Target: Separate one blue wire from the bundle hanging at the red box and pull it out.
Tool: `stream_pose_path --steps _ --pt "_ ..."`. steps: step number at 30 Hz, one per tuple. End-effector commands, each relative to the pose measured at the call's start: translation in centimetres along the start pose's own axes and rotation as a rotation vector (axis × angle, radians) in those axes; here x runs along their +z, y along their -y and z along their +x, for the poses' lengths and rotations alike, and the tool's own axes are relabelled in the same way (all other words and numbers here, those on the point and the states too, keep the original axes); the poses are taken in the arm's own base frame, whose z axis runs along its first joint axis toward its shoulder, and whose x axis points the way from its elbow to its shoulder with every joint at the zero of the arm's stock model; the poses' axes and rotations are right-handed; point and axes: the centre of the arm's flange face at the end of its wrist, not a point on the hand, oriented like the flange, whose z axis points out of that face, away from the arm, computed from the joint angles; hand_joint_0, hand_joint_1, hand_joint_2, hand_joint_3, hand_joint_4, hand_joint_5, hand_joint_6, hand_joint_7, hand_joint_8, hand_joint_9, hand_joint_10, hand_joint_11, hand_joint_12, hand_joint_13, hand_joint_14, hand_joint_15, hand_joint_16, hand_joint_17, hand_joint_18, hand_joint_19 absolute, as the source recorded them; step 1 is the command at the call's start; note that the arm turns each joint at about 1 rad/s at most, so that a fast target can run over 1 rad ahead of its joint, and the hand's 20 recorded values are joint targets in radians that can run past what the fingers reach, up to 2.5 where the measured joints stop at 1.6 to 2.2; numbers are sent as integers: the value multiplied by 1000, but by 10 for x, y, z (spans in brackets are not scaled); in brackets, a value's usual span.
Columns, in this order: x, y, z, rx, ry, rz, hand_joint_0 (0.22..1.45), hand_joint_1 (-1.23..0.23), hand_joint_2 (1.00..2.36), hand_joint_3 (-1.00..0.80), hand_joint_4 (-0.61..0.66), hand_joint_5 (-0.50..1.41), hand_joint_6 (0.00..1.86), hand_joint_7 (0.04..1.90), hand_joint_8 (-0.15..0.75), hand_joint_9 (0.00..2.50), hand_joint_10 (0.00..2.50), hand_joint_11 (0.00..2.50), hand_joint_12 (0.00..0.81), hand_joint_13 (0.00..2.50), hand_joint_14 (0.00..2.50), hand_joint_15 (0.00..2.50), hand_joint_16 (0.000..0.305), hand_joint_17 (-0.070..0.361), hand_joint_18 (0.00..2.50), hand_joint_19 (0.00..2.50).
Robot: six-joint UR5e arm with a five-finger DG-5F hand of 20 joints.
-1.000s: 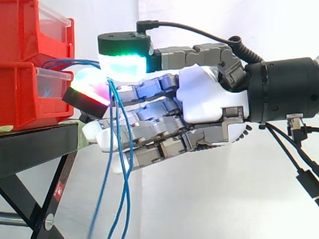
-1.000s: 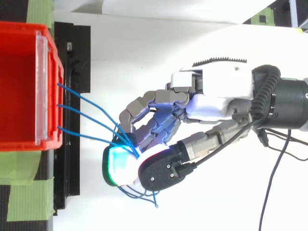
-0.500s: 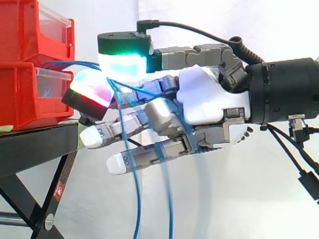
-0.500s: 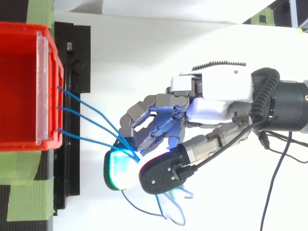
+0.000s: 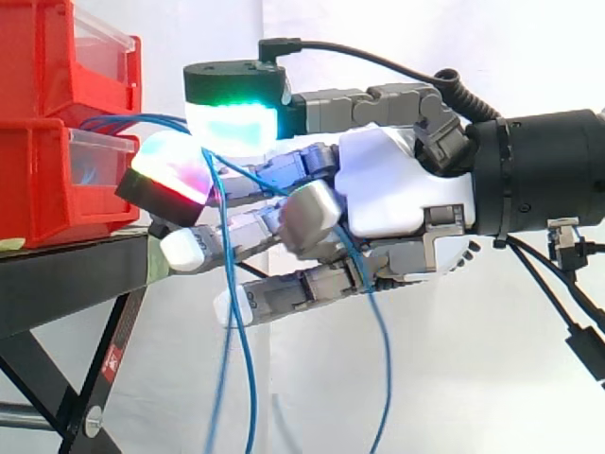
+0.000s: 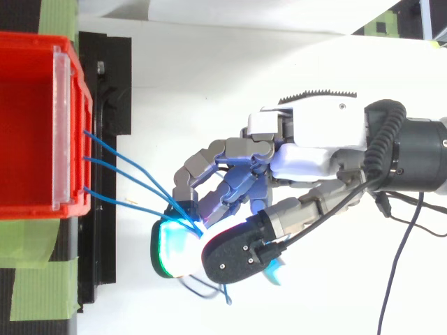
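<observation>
Blue wires (image 5: 142, 120) all anchored at the red box (image 5: 47, 180); robot hand (image 5: 397, 189) pinches them between glowing pads (image 5: 232, 123), one now separated from the others.

Side and overhead, sharing robot hand (image 5: 397, 194)

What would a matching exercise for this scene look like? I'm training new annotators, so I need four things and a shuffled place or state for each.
Things:
1. blue wires
2. red box
3. black stand
4. hand

Places or states:
A. beneath the box, carrying it
B. run from the box's front, then hang down
C. at the side view's left, on the stand
D. reaches in from the side view's right, fingers curled on the wires

Pairs: 1-B, 2-C, 3-A, 4-D
</observation>
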Motion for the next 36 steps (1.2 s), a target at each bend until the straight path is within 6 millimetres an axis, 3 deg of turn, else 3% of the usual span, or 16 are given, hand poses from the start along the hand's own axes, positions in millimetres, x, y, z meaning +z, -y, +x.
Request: stream_pose_path --steps 1,12,17,19,23,25,36 --pt "0 0 0 -1 0 0 603 -706 1004 0 163 -178 927 1014 435 729 10 540 576 1107 18 548 76 171 745 261" --pt "0 0 0 -2 1 -2 601 -708 1003 -2 145 -177 927 1014 416 533 8 412 566 587 5 143 77 173 571 150" --pt "0 1 1 -4 -1 2 602 -705 1004 -3 156 -179 926 1016 428 552 8 397 575 1018 5 170 76 170 603 121" --pt "0 0 1 -4 -2 0 603 -701 1005 -7 164 -180 926 1009 430 569 10 393 570 1280 12 297 75 168 637 121" --pt "0 1 1 -4 0 1 604 -699 1006 -12 170 -181 926 1014 433 589 9 404 556 1446 16 531 75 170 676 166" --pt "0 0 1 -4 0 0 604 -698 1008 -14 170 -182 926 1011 435 604 11 412 549 1509 19 655 76 171 695 189" --pt "0 0 1 -6 0 0 603 -698 1007 -18 174 -182 927 999 438 651 10 457 554 1517 21 735 76 172 741 254"
